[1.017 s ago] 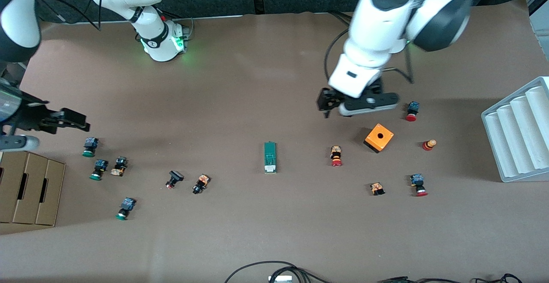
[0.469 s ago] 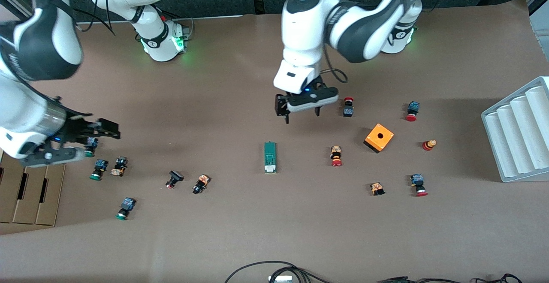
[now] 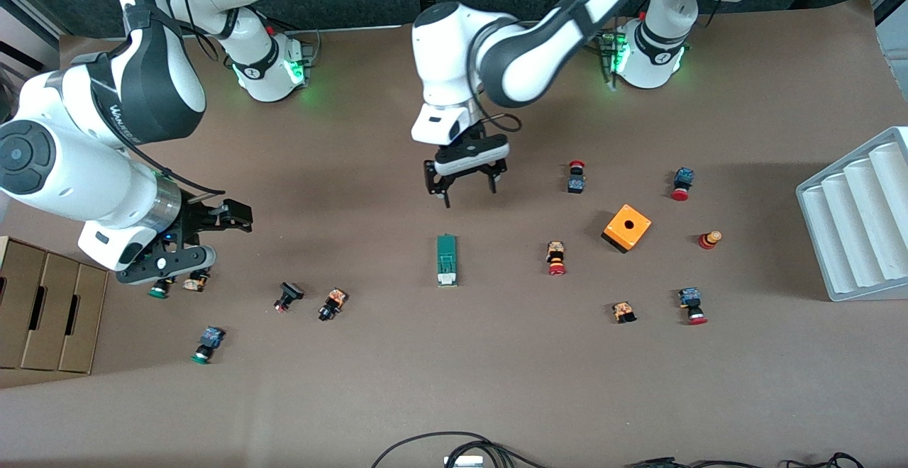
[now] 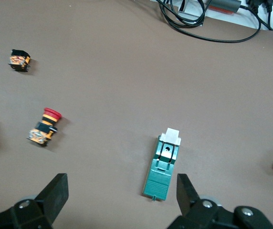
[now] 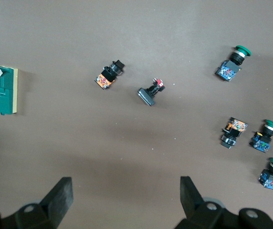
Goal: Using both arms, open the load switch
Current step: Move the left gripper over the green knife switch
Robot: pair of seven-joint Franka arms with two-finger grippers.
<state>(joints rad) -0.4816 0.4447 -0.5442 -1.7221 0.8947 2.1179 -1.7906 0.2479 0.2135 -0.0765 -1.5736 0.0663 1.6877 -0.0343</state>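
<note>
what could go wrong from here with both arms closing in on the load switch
1. The load switch is narrow; the open left gripper, over bare table just short of its green end, might nudge it askew.
2. The open right gripper hangs over green-capped push buttons and may knock them.

My arms (image 3: 496, 64) are white with black joint bands, and my bases (image 3: 284, 71) glow green. The load switch (image 3: 447, 260) is green with a white end. At three o'clock from it sits an orange cube (image 3: 626, 227) with a dark hole. The push buttons (image 3: 557, 258) wear red or green caps. The table (image 3: 454, 383) is plain brown.
</note>
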